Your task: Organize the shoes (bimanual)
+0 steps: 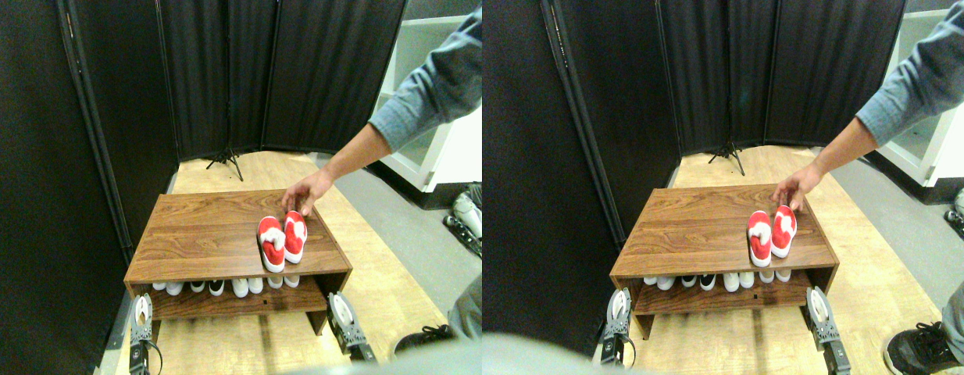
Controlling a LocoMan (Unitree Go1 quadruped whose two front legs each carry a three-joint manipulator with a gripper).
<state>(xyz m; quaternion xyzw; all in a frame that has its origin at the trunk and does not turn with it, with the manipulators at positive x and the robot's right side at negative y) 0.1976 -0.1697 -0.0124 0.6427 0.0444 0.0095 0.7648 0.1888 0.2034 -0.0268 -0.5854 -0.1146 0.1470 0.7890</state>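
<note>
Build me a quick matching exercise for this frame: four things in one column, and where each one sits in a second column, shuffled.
Column one:
1. red shoes
2. row of white and black shoes
3. person's hand
4. black sneaker

Column two:
A. on the floor, right of the rack
B. on the lower shelf, toes showing
C. side by side on the rack's top, right part
D. at the rack's far edge, just behind the red pair

Pairs: 1-C, 2-B, 3-D, 4-A
</note>
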